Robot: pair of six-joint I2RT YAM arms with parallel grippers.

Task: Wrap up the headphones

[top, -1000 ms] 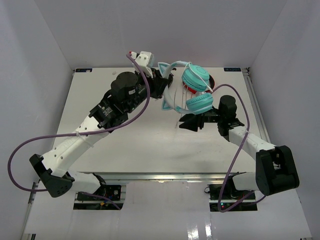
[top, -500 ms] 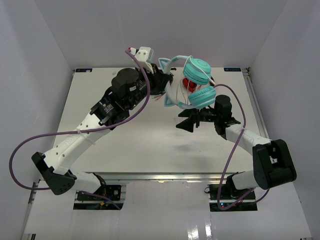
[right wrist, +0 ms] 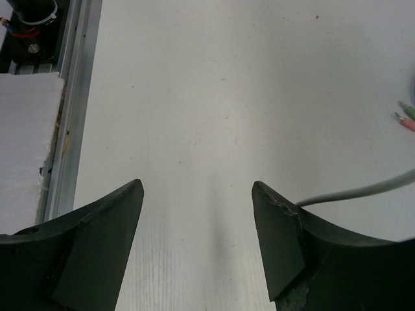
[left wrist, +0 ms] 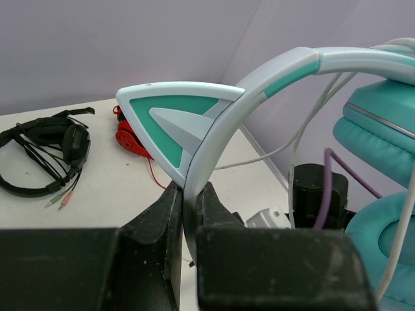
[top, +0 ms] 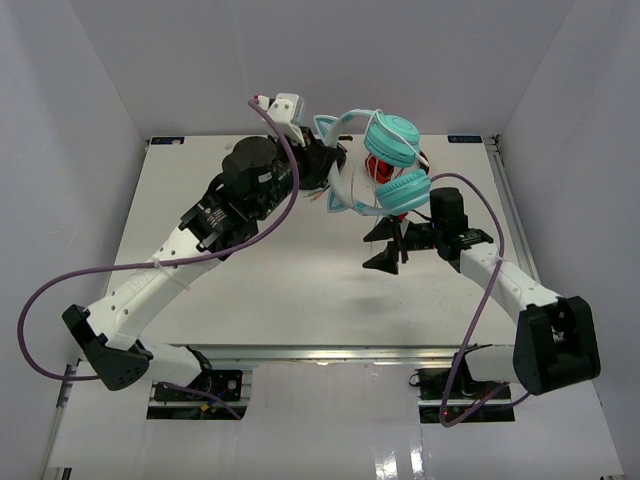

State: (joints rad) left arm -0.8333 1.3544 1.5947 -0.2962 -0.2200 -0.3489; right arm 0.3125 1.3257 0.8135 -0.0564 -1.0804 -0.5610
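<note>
Clamped on the pale headband, the left gripper (left wrist: 191,197) pinches the headphones (top: 392,141) and holds them up above the table (top: 300,290), probably so the thin white cable (right wrist: 363,190) hangs free for the right gripper (right wrist: 196,189), whose fingers are spread just beside it.

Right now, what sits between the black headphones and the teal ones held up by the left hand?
In the left wrist view, the red headphones lie on the table between the black headphones and the teal headphones.
</note>
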